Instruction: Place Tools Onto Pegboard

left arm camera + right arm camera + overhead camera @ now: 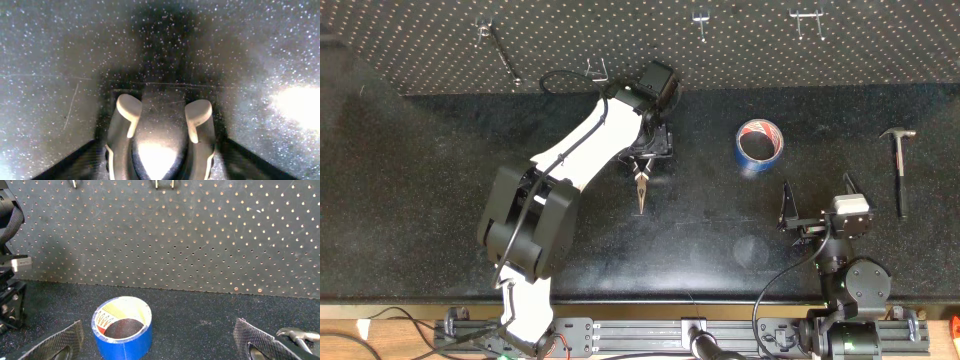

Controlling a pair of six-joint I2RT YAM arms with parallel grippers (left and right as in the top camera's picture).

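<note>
The pliers point(641, 190) are on the dark table just below the pegboard point(650, 45), tip toward the arm bases. My left gripper point(648, 160) is at their handle end. In the left wrist view the pale-tipped pliers point(162, 145) sit between the left gripper's point(161, 150) dark fingers point(75, 162), which are closing on the outer sides of both handles. A wrench point(501, 50) hangs at the pegboard's left. The blue tape roll point(758, 146) and the hammer point(898, 168) lie on the right. My right gripper point(818, 195) stands open and empty near its base, short of the tape roll point(122, 327).
Bare hooks sit on the pegboard: one point(598, 70) just above the left gripper, one point(700, 20) at the top middle, and a double hook point(807, 22) at the top right. The hammer's head point(297, 335) shows beside the right finger.
</note>
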